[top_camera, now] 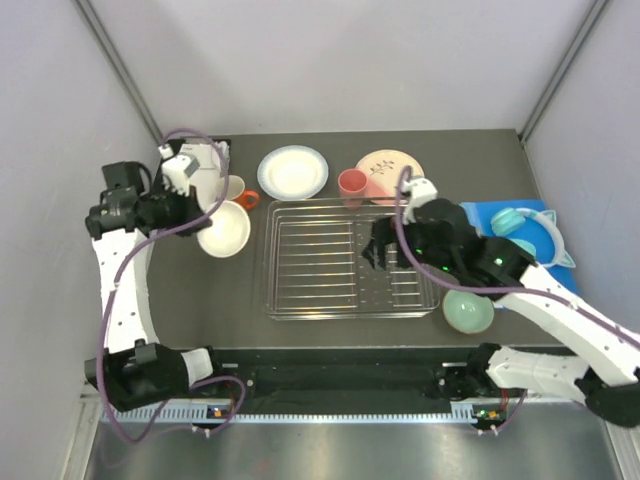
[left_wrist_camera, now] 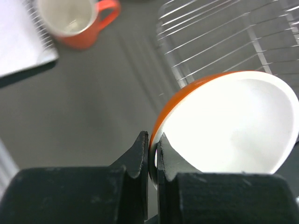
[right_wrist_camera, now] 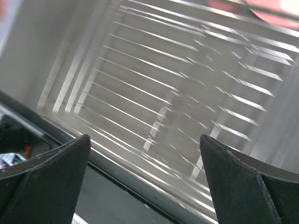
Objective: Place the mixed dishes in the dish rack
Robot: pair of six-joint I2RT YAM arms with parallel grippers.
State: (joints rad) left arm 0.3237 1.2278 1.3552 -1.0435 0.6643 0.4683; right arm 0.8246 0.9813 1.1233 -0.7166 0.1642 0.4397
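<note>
The left gripper (left_wrist_camera: 153,156) pinches the rim of the white bowl with an orange outside (left_wrist_camera: 233,126), holding it tilted just left of the silver wire dish rack (top_camera: 345,258).

The right gripper (right_wrist_camera: 145,140) hangs over the right half of the rack, its fingers spread wide apart. On the dark surface (top_camera: 200,300) beyond the rack's far side are a blue-rimmed white plate (top_camera: 293,172), a pink cup (top_camera: 352,185) and a beige plate with a floral mark (top_camera: 395,172), the cup right at that plate's left edge. A cream-and-orange mug (left_wrist_camera: 70,21) stands near the rack's far left corner, beside a white spiral-bound booklet (left_wrist_camera: 21,42). A mint-green bowl (top_camera: 468,310) lies by the rack's near right corner, partly under the right arm (top_camera: 560,310). Turquoise headphones (top_camera: 520,225) rest to the right of the rack.
</note>
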